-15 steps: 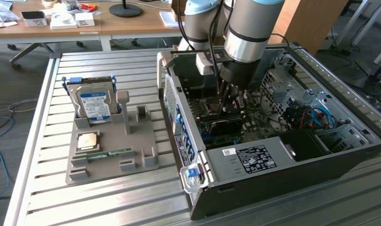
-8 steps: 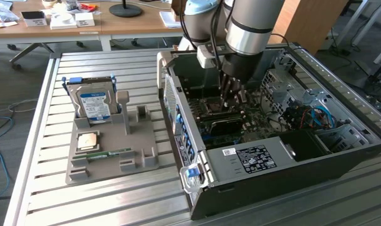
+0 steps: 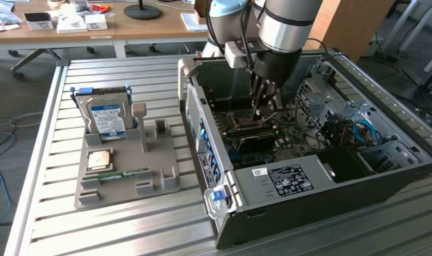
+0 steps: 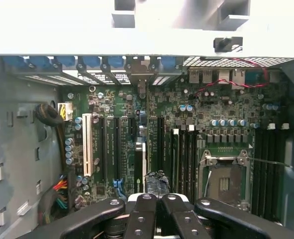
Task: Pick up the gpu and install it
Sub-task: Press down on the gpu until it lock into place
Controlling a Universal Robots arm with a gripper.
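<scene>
The open computer case [image 3: 322,160] gave access from above, and the gripper [image 3: 263,113] stood inside it, fingers closed, over the motherboard [image 4: 151,144]. Room there was hemmed by the power supply [image 3: 287,178] toward the near end, the drive cage [image 3: 319,98] on the exterior view's right, and the case wall [image 3: 201,114] on the exterior view's left. Outside the case, the grey holder tray [image 3: 124,176] with its upright hard drive [image 3: 108,117] occupied the table's [image 3: 60,224] left part in the exterior view, with bare slats around it.

No readable text anywhere. Hard drive [image 3: 106,118] in the holder has a blue-white label, print illegible. PSU [image 3: 284,180] in the case carries a black label with white print plus a small white sticker beside it, neither legible. Motherboard [image 4: 186,144] markings unreadable.
</scene>
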